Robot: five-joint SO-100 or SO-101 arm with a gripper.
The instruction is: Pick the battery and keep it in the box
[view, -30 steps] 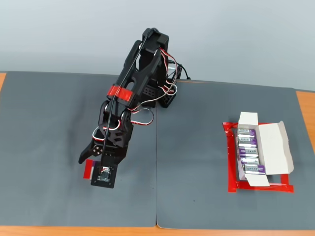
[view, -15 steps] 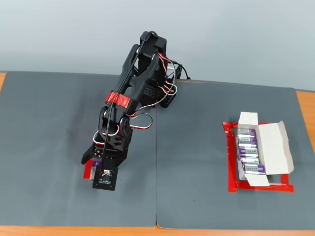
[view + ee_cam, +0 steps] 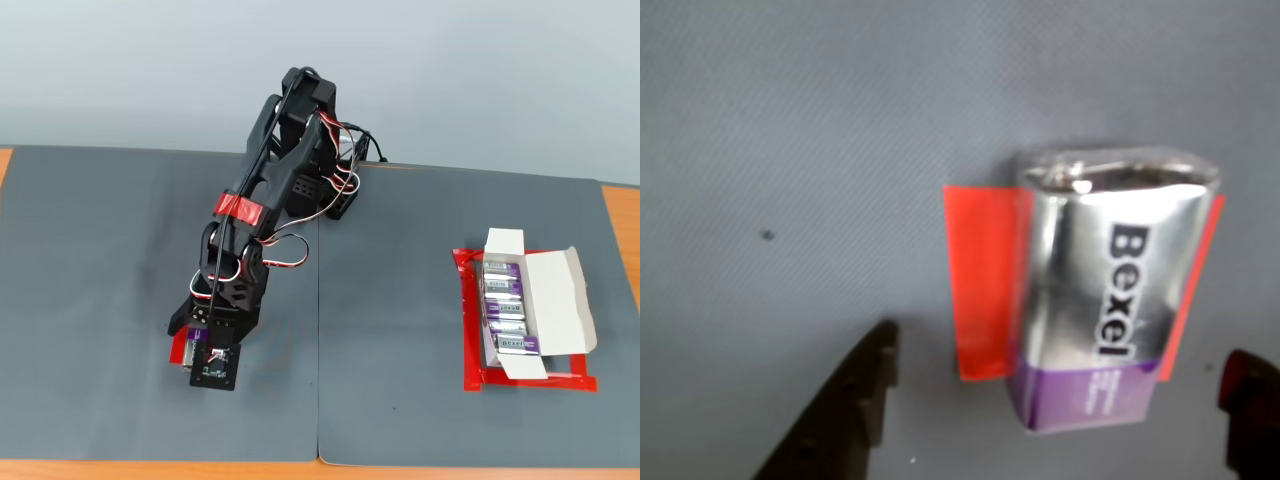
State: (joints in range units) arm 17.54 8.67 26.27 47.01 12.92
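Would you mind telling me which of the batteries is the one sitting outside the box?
The battery under the gripper, on a red tape patch at the mat's left in the fixed view; the others lie in a row inside the white box.

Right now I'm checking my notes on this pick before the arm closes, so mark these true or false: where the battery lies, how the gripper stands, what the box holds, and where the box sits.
1. The silver-grey block battery with a purple band lies on a flat red tape patch. True.
2. The black two-finger gripper is shut on the battery. False: the jaws stand open on either side of it, in the wrist view.
3. The white cardboard box is empty. False: a row of batteries already lies in it.
4. The box sits inside a red tape frame. True.
5. The box's flaps are closed. False: they are folded open.
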